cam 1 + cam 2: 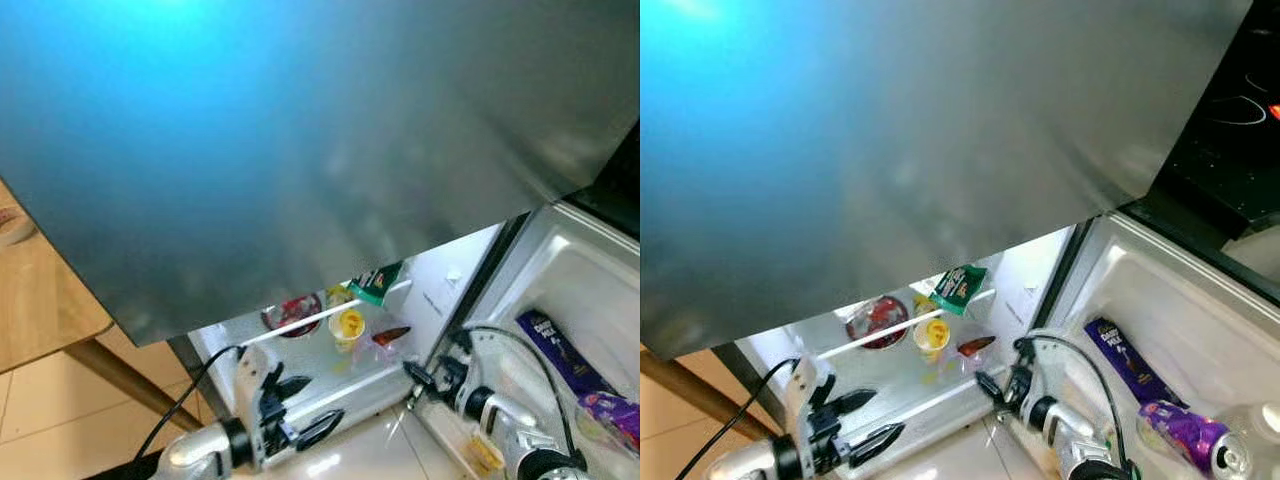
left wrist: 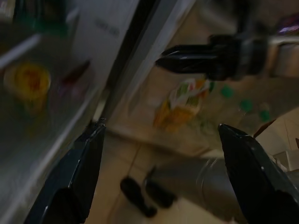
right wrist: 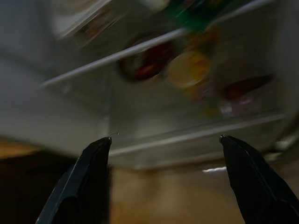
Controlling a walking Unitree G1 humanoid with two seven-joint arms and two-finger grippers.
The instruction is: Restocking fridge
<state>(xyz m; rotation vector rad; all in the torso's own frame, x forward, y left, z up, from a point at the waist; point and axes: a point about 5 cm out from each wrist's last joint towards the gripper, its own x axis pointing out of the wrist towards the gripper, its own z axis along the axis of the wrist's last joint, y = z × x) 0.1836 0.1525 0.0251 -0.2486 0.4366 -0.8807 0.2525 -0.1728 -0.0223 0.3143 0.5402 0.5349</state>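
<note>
Pale floor tiles [image 1: 40,400] run under us, with a wooden table [image 1: 45,300] at our left. Largest of all is the grey fridge top [image 1: 300,150], tinted blue towards one corner, which hides most of the cabinet from our head views. Below its edge we see only a lit strip of the fridge interior [image 1: 330,350], and beside it the open fridge door [image 1: 1180,320] with its shelf. A black cooktop [image 1: 1230,120] is cut off at the far right.

Inside, on the glass shelf, we make out a red-topped bowl [image 1: 876,320], a yellow cup [image 1: 932,335], a green packet [image 1: 958,285] and a small dark red item [image 1: 975,346] — too blurred to name. The door shelf holds a purple bar packet [image 1: 1125,358], a purple can [image 1: 1190,435] and perhaps a clear bottle [image 1: 1255,425].

Our left gripper [image 1: 300,412] hangs low before the fridge, fingers apart and holding nothing. Our right gripper [image 1: 425,380] reaches near the door's hinge side — from the head views its fingers look close, but the right wrist view shows them well apart and empty. The left wrist view adds an orange and green packet [image 2: 180,105] low in the door; all of it is smeared.
</note>
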